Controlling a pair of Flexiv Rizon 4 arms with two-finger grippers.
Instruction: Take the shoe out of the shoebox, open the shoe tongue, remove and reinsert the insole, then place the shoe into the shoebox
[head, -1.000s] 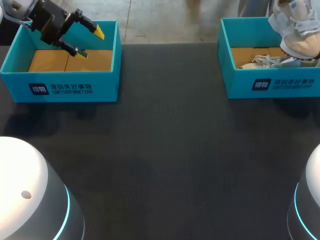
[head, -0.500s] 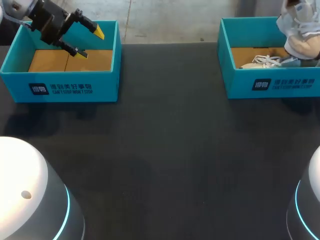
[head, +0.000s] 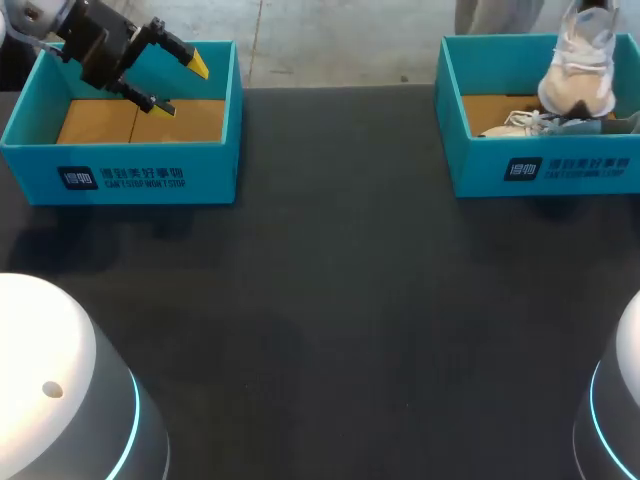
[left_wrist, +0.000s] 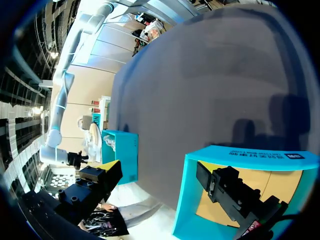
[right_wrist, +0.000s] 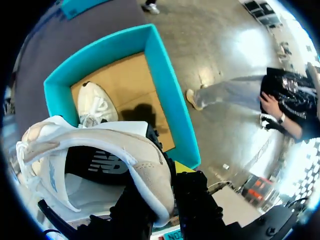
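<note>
Two grippers logged. Found the right gripper (right_wrist: 162, 182) clenched on the shoe (right_wrist: 95, 155), one black finger on either side of the pale upper close to the collar, with a sliver of yellow tip showing beside it. Saw the shoe held up above the right shoebox (head: 480, 165), its dark opening facing the wrist and its bulk stretching off to one side of the fingers. Beyond those fingers, down in the box, spotted a second shoe (right_wrist: 95, 105) lying on the brown cardboard floor, apart from the held one. Found the left gripper (head: 180, 85) released, fingers spread wide and gripping nothing. Noted it hanging over the left shoebox (head: 120, 175), one yellow tip low inside above the cardboard floor, the other higher, near the far wall. Placed the held shoe well apart from this open gripper, off on the far side of the dark table (head: 330, 300). Could not tell which part of the sole faced down.
</note>
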